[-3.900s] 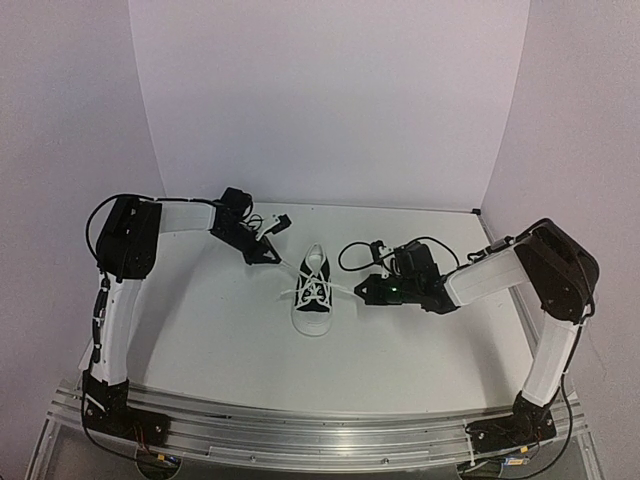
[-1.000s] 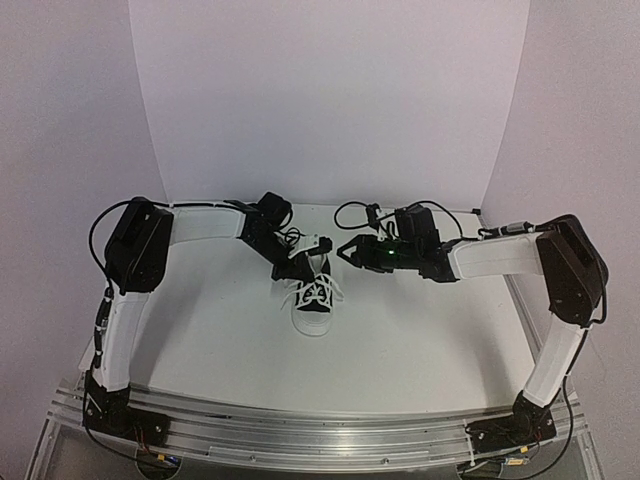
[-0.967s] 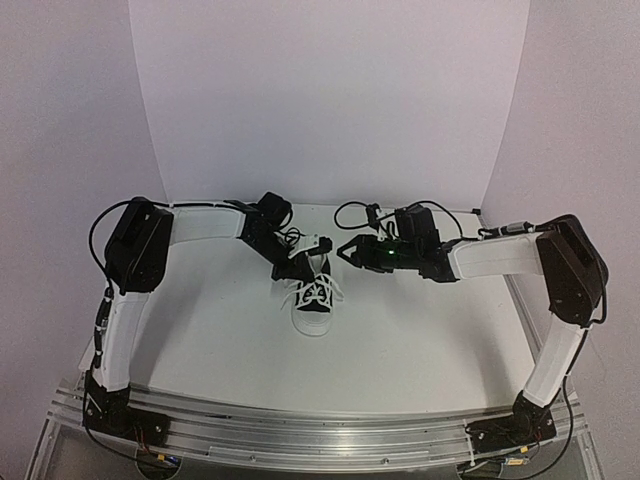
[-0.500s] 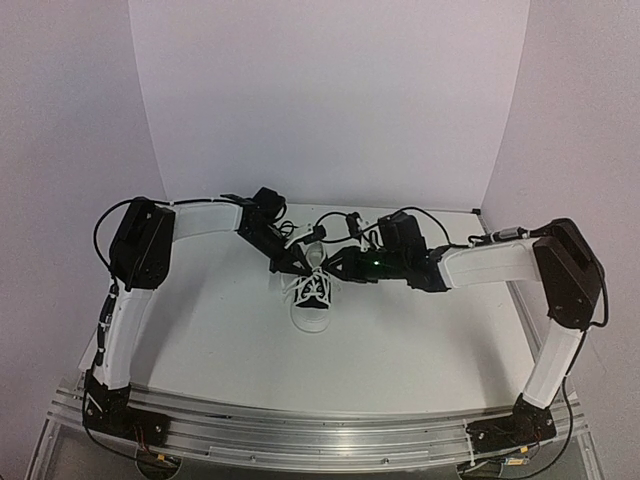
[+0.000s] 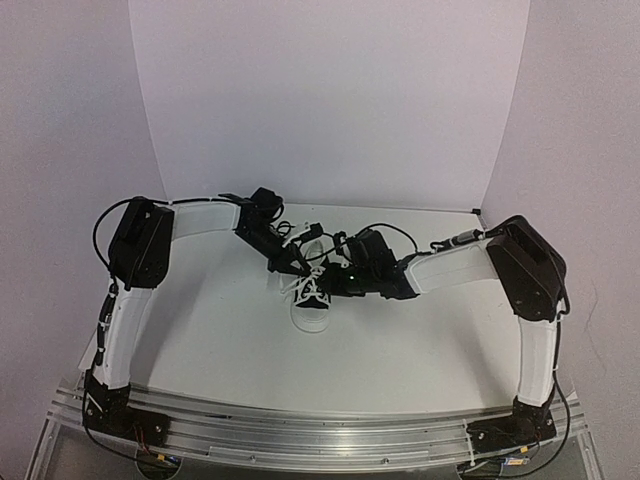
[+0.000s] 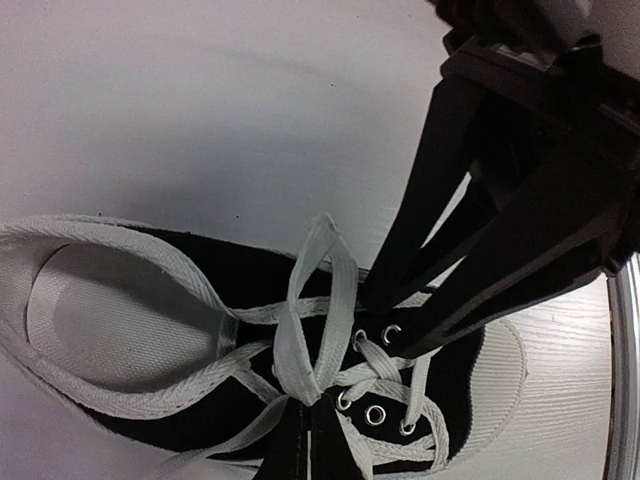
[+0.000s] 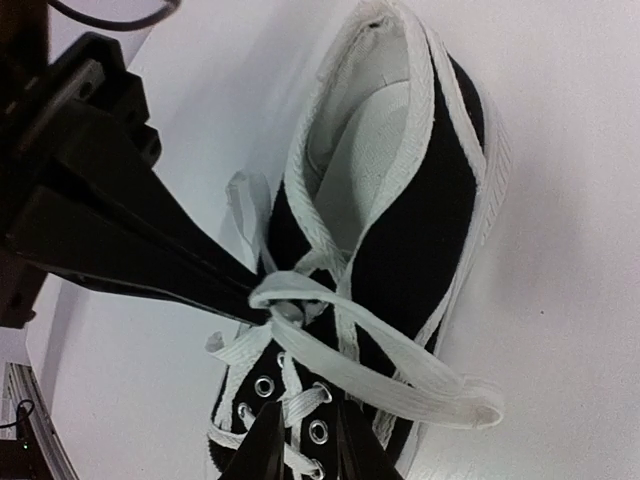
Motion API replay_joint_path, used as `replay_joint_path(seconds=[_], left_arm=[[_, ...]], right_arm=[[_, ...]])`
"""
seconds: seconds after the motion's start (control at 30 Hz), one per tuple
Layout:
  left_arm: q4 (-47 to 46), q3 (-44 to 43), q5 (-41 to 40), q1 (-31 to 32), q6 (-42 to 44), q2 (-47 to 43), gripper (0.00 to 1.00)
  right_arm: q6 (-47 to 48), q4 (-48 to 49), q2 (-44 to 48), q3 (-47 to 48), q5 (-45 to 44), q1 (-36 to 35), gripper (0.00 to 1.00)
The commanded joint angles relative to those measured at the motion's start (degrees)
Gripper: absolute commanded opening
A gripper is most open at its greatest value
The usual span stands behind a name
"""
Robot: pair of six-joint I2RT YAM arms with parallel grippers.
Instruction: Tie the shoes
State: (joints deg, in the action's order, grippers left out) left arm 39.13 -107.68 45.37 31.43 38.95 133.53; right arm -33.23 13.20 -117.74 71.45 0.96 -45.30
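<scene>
The small black sneaker (image 5: pixel 312 312) with a white toe cap stands mid-table, toe toward me. It also shows in the left wrist view (image 6: pixel 120 310) and the right wrist view (image 7: pixel 420 230). My left gripper (image 5: pixel 298 262) reaches in from the far left and is shut on a white lace loop (image 6: pixel 310 290) at the crossing above the eyelets (image 6: pixel 308 420). In the right wrist view its black fingers (image 7: pixel 180 270) pinch the lace there. My right gripper (image 5: pixel 322 283) hangs over the laced tongue, jaws slightly apart and empty (image 7: pixel 300 435). A long flat loop (image 7: pixel 400 375) lies across the shoe's side.
White backdrop walls (image 5: pixel 330 100) close the back and both sides. An aluminium rail (image 5: pixel 320 430) runs along the near edge between the arm bases. Both forearms reach in from opposite sides above the table's far middle, with black cables (image 5: pixel 385 232) looped over the right wrist.
My right gripper has moved left from beyond the shoe's right side to sit over its laces, close against my left gripper. My left gripper moved right from beyond the shoe's left side to the laces.
</scene>
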Motion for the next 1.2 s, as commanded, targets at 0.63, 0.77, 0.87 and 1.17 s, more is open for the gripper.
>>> replay_joint_path(seconds=[0.63, 0.77, 0.87, 1.17], left_arm=[[2.15, -1.77, 10.55, -3.61, -2.12, 2.73, 0.0], [0.96, -2.2, 9.32, -2.96, -2.05, 3.26, 0.0], [0.24, -2.94, 8.84, -2.87, -2.64, 3.74, 0.0], [0.18, -2.8, 8.37, -2.85, -2.37, 3.71, 0.0]], right_arm=[[8.54, 3.52, -0.43, -0.6, 2.8, 0.73, 0.26], [12.2, 4.2, 1.84, -1.68, 4.16, 1.27, 0.18], [12.67, 4.2, 1.59, -1.11, 3.81, 1.44, 0.13], [17.19, 4.18, -1.81, 3.92, 8.48, 1.11, 0.13]])
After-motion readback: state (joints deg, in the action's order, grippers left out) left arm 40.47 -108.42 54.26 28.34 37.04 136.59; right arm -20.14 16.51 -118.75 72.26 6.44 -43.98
